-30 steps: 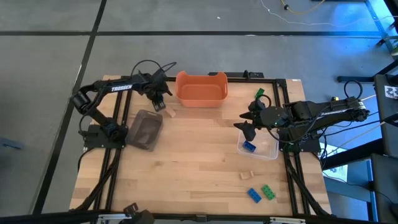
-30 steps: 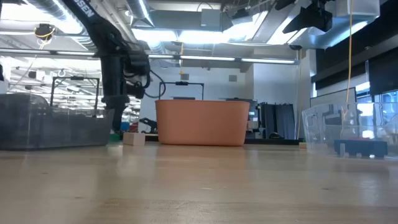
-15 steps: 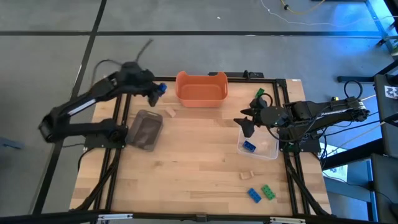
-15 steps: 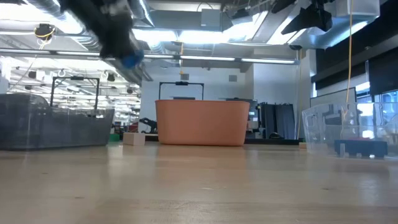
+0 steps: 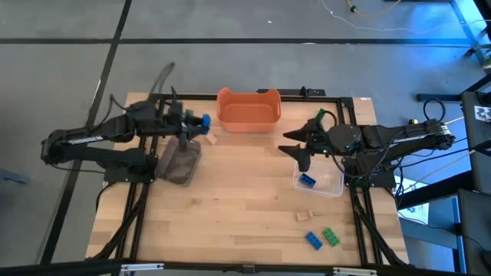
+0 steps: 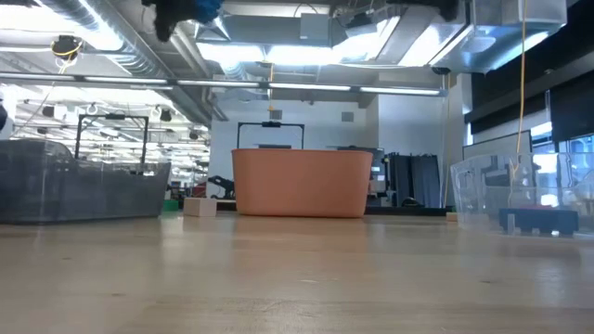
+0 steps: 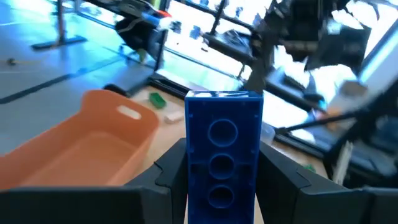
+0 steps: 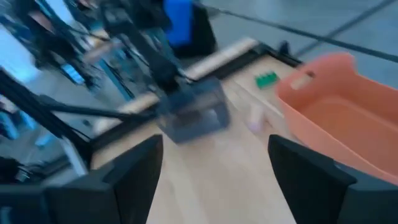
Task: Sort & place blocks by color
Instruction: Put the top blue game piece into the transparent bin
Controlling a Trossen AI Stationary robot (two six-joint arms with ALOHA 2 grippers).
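Note:
My left gripper (image 5: 198, 121) is high over the table, between the dark container (image 5: 179, 159) and the orange tub (image 5: 248, 109), shut on a blue block (image 7: 224, 155). My right gripper (image 5: 296, 147) hovers open to the left of the clear container (image 5: 321, 181), where another blue block (image 5: 307, 181) lies. A tan block (image 5: 209, 139) rests flat on the table near the tub. A green block (image 5: 320, 115) lies at the far right. A tan (image 5: 307, 216), a blue (image 5: 314, 241) and a green block (image 5: 331, 236) lie near the near edge. My left gripper pinches the blue block by its two long sides (image 7: 189, 180), one finger (image 7: 169, 177) on each. The fingers run level, pointing toward the table's right and lying crosswise to the block. The block is lifted clear, and its free end (image 7: 224, 98) sticks up above the fingertips.
The orange tub (image 6: 302, 183) stands at the far edge, with the dark container (image 6: 79, 190) to its left and the clear one (image 6: 520, 195) to its right. Bare wood (image 5: 238, 192) fills the table's middle. My right arm (image 7: 305, 31) faces my left gripper from across the table.
My left gripper has risen from the table beside the dark container, carrying the blue block high up, and its arm has swung out to the left and turned level. My right gripper has drifted slightly toward the table's left.

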